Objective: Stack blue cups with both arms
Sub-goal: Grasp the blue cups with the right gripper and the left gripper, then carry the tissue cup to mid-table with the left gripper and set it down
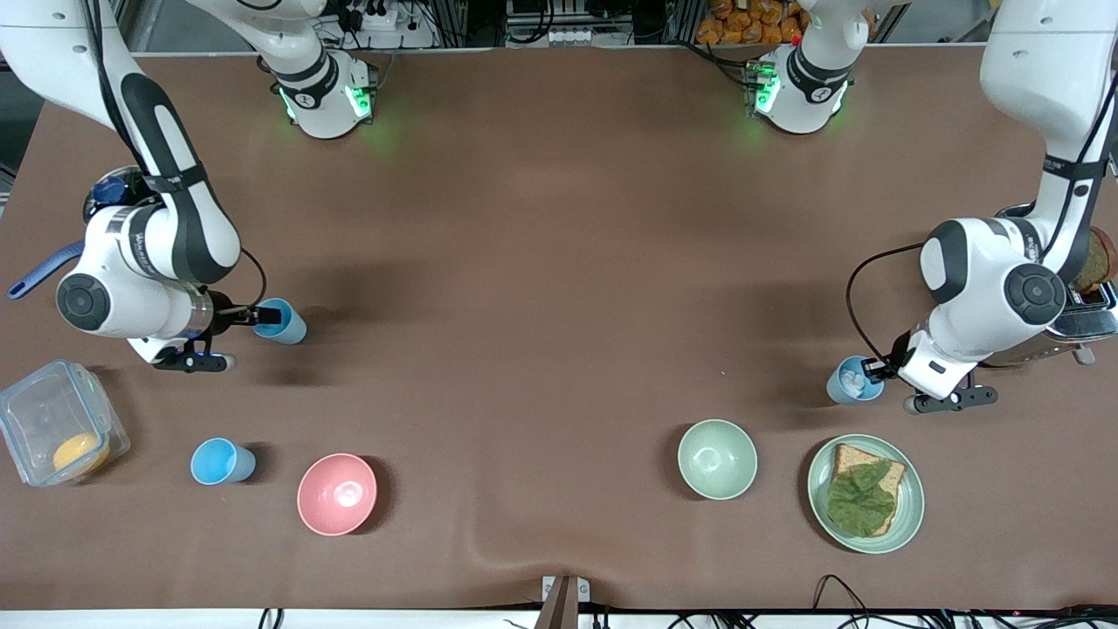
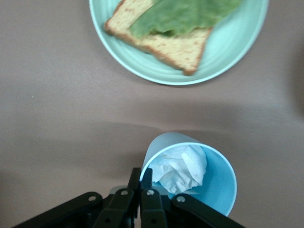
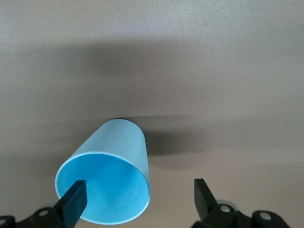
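Observation:
A blue cup (image 1: 854, 381) with crumpled white tissue (image 2: 183, 167) in it is beside the bread plate at the left arm's end. My left gripper (image 1: 873, 370) is shut on its rim (image 2: 141, 176), one finger inside and one outside. I cannot tell if the cup (image 2: 209, 183) rests on the table. An empty blue cup (image 1: 283, 321) stands at the right arm's end. My right gripper (image 1: 258, 319) is open, with one finger (image 3: 75, 200) over the mouth of that cup (image 3: 111, 183) and the other finger (image 3: 203, 194) outside it. A third blue cup (image 1: 222, 461) stands beside the pink bowl.
A pink bowl (image 1: 337, 494) and a pale green bowl (image 1: 717, 459) stand nearer the front camera. A green plate (image 1: 912, 498) holds bread with lettuce (image 2: 180, 23). A clear box (image 1: 54, 434) and a blue-handled pot (image 1: 39, 271) are at the right arm's end, and a toaster (image 1: 1087, 319) at the left arm's.

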### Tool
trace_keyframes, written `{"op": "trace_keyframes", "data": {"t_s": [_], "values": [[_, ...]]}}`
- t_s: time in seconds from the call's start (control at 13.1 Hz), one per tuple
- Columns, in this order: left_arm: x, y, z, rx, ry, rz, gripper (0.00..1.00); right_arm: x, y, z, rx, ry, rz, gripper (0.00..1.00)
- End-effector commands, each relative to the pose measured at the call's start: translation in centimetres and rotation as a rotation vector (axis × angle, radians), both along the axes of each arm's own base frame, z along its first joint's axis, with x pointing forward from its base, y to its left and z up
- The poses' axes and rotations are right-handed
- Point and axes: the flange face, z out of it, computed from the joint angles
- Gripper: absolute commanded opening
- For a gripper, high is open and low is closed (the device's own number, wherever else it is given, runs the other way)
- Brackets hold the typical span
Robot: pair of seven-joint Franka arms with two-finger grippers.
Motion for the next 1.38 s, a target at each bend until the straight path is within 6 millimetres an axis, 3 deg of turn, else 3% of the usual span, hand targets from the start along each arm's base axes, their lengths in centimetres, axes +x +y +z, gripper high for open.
{"op": "trace_keyframes", "data": {"t_s": [0.0,0.15,0.23,0.31,0.38,0.46,0.54,0.84,0.99,1.3], "values": [[-0.9,-3.0,4.0,-0.021,0.004,0.018,0.0,0.3,-0.1,-0.5,0.01,0.0,-0.02,1.0],[-1.7,-7.4,5.4,-0.043,0.035,0.075,0.0,0.2,-0.1,-1.1,0.012,0.008,-0.019,1.0],[-2.2,-10.1,6.1,-0.056,0.047,0.122,0.0,0.2,-0.2,-1.3,0.012,0.008,-0.022,0.92],[-2.8,-12.6,6.4,-0.071,0.054,0.166,0.0,0.2,-0.4,-1.4,0.012,0.006,-0.025,0.74],[-3.6,-15.8,6.5,-0.091,0.065,0.205,0.0,0.2,-0.6,-1.6,0.012,0.009,-0.03,0.47],[-4.3,-18.8,6.8,-0.109,0.076,0.26,0.0,0.1,-0.6,-1.8,0.013,0.012,-0.03,0.11],[-5.0,-21.6,7.3,-0.126,0.08,0.298,0.0,0.1,-0.6,-1.8,0.013,0.012,-0.03,0.0],[-9.2,-33.5,6.1,-0.14,0.13,0.357,0.0,0.1,-0.5,-1.7,0.014,0.014,-0.028,0.0],[-10.9,-38.2,4.4,-0.156,0.16,0.41,0.0,0.1,-0.5,-1.7,0.014,0.014,-0.028,0.0],[-13.2,-43.1,0.8,-0.229,0.165,0.464,0.0,0.3,-0.4,-0.1,0.011,-0.003,-0.026,0.0]]}}
